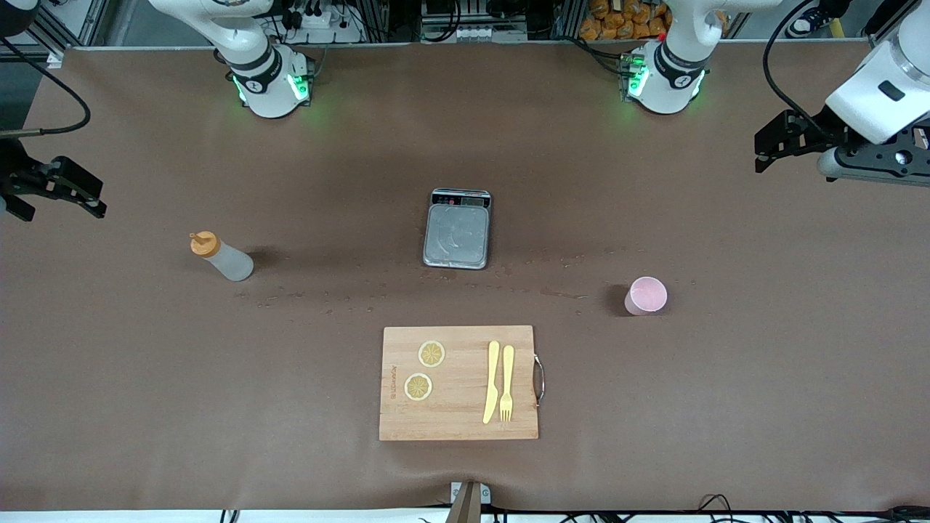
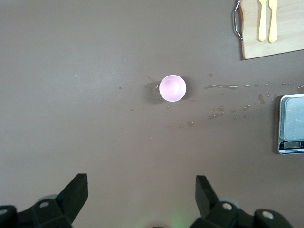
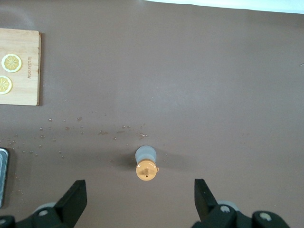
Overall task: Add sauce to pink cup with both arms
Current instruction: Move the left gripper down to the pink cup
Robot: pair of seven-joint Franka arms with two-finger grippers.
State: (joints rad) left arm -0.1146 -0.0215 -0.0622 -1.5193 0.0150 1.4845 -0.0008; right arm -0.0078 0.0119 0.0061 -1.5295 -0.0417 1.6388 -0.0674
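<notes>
The sauce bottle (image 1: pixel 221 258) stands upright toward the right arm's end of the table. It is translucent with an orange cap, and the right wrist view shows it from above (image 3: pixel 146 164). The pink cup (image 1: pixel 645 296) stands upright toward the left arm's end and looks empty in the left wrist view (image 2: pixel 172 88). My right gripper (image 1: pixel 62 209) hangs open over the bare table at its own end, its fingers (image 3: pixel 73 199) apart from the bottle. My left gripper (image 1: pixel 761 152) hangs open over its end, with nothing between its fingers (image 2: pixel 204 192).
A grey scale (image 1: pixel 457 228) sits mid-table between bottle and cup. Nearer the front camera lies a wooden cutting board (image 1: pixel 458 428) with two lemon slices (image 1: pixel 431 354), a yellow knife (image 1: pixel 492 381) and a fork (image 1: pixel 506 383). Small droplets (image 1: pixel 327 298) dot the brown mat.
</notes>
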